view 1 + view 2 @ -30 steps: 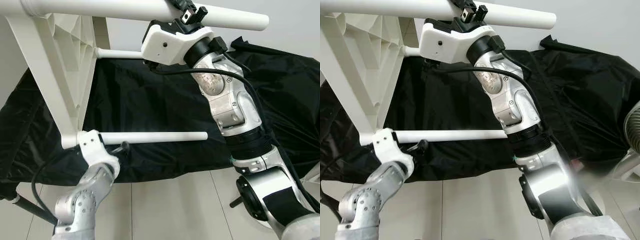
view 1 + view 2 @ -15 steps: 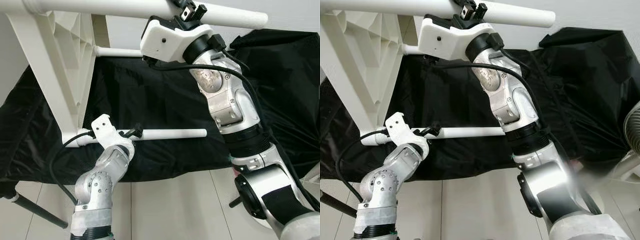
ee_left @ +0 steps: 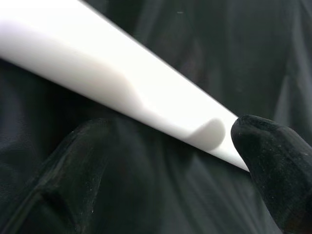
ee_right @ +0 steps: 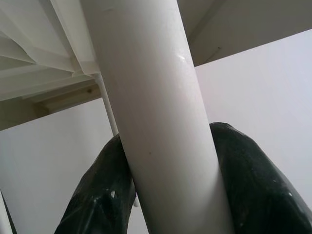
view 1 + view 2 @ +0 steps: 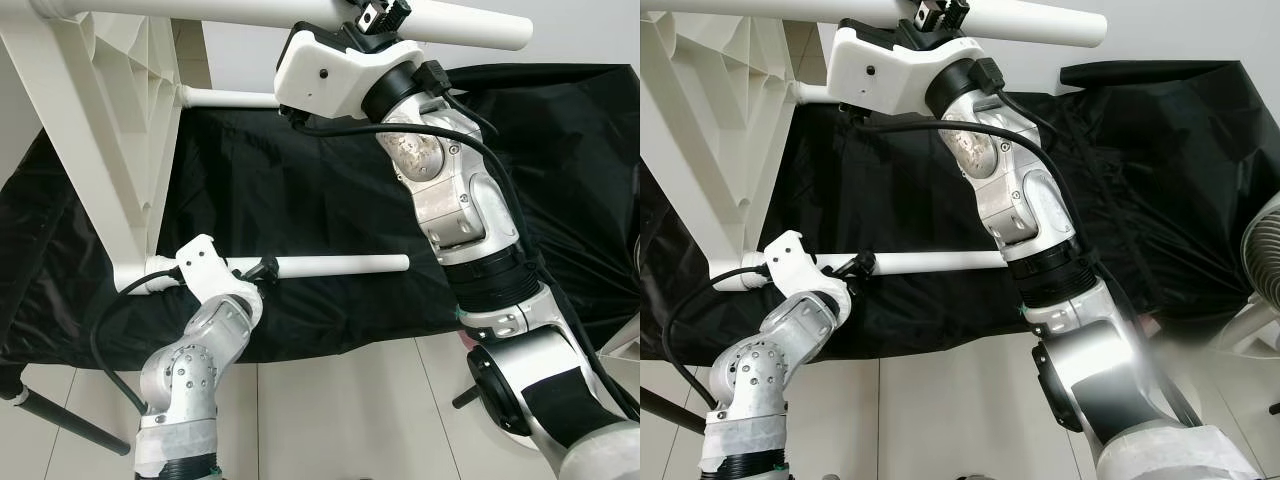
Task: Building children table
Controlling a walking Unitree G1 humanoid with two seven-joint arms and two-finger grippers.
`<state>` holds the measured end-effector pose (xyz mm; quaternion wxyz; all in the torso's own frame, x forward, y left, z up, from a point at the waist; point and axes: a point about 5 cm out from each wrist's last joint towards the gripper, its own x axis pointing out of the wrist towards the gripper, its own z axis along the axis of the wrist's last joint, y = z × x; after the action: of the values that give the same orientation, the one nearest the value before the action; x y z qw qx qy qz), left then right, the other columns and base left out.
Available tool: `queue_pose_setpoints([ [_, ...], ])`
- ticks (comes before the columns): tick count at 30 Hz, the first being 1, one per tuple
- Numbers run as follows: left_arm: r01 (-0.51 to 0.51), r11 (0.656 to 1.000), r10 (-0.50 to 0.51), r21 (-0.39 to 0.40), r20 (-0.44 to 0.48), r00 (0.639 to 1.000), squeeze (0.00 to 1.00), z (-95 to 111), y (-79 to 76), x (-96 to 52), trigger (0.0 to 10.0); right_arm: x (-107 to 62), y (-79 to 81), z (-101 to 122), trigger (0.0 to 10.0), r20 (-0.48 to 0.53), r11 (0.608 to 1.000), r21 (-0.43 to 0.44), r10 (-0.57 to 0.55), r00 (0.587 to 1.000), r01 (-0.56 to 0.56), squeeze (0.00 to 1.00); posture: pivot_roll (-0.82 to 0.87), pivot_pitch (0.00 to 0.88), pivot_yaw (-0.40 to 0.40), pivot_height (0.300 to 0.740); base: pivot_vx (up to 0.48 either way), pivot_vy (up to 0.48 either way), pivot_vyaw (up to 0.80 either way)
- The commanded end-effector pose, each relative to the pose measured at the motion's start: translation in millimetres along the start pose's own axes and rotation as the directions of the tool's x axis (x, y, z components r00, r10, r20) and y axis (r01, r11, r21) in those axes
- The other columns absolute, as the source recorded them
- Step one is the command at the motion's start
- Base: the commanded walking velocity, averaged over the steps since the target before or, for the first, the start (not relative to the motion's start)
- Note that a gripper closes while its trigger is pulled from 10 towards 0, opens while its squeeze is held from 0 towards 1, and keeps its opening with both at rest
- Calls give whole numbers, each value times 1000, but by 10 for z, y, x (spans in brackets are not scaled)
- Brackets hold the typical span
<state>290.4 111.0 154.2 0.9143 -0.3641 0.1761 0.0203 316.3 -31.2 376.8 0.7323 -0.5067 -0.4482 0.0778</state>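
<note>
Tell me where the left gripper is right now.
In the left eye view the left gripper is low on the robot's left, at the lower white table leg, in front of the black cloth. The left wrist view shows its fingers open, with that leg just beyond their tips.

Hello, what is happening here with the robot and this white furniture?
The robot is putting together a white plastic children's table, which is tipped on its side over a black cloth. Its right hand is clamped around the upper table leg, with a finger on each side. Its left hand is at the lower leg, which sticks out from the table's corner; in the left wrist view the fingers are open, with the leg just beyond their tips, not gripped.
</note>
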Motion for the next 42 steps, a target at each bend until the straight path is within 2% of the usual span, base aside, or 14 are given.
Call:
queue_pose_setpoints([
  [1, -39, 984, 24, -172, -88, 996, 0, -332, 9, -24, 10000, 40, -41, 53, 0, 18, 990, 130, -55, 998, 52, 0, -24, 111, 5, 740, 0, 0, 0],
  [10, -99, 978, 85, -182, -84, 993, 0, -346, 84, 97, 10000, 76, -53, 92, 0, 25, 987, 146, -68, 997, 64, 0, -27, 111, 4, 740, 0, 0, 0],
  [11, -102, 964, 86, -247, -74, 994, 0, -338, 82, 123, 10000, 73, -56, 91, 0, 18, 984, 166, -72, 997, 68, 0, -28, 111, 4, 740, 0, 0, 0],
  [13, -102, 950, 85, -295, -68, 994, 0, -334, 77, 140, 10000, 70, -58, 87, 0, 13, 981, 180, -74, 997, 71, 0, -28, 111, 4, 740, 0, 0, 0],
  [15, -82, 931, 69, -356, -49, 996, 0, -309, 36, 170, 10000, 68, -58, 78, 0, 2, 977, 201, -76, 997, 74, 0, -38, 111, 7, 740, 0, 0, 0],
  [18, -47, 925, 37, -378, -34, 999, 0, -291, -29, 199, 10000, 68, -65, 72, 0, -4, 973, 216, -81, 997, 80, 0, -41, 111, 9, 740, 0, 0, 0],
  [28, -18, 918, 20, -397, 0, 1000, 0, -297, -112, 286, 10000, 72, -118, 56, 0, -18, 954, 280, -102, 995, 103, 0, -45, 110, 8, 740, 0, 0, 0],
  [30, 29, 890, -2, -454, 60, 998, 0, -236, -152, 313, 10000, 54, -150, 4, 0, -30, 933, 339, -119, 992, 122, 0, -49, 111, 7, 740, 0, 0, 0],
  [34, 74, 876, -32, -477, 96, 995, 0, -191, -208, 324, 10000, 33, -164, -71, 0, -46, 919, 373, -120, 992, 128, 0, -53, 105, 6, 740, 0, 0, 0],
  [35, 119, 874, -63, -471, 133, 989, 0, -156, -274, 331, 10000, 11, -182, -188, 0, -74, 897, 418, -121, 990, 141, 0, -47, 114, 3, 740, 0, 0, 0],
  [36, 151, 873, -92, -463, 148, 985, 0, -145, -327, 339, 3412, 11, -181, -317, 0, -99, 897, 417, -117, 988, 148, 0, -52, 110, 6, 740, 0, 0, 0],
  [37, 151, 873, -92, -463, 148, 985, 0, -145, -327, 339, 3412, 11, -181, -317, 0, -99, 897, 417, -117, 988, 148, 0, -52, 110, 6, 740, 0, 0, 0],
  [38, 172, 874, -114, -454, 153, 982, 0, -144, -365, 347, 0, 16, -177, -432, 0, -129, 885, 438, -113, 985, 159, 0, -52, 110, 6, 740, 0, 0, 0],
  [42, 271, 869, -200, -414, 208, 958, 0, -73, -479, 317, 0, 33, -158, -606, 0, -183, 861, 472, -114, 976, 189, 0, -47, 110, 4, 740, 0, 0, 0],
])
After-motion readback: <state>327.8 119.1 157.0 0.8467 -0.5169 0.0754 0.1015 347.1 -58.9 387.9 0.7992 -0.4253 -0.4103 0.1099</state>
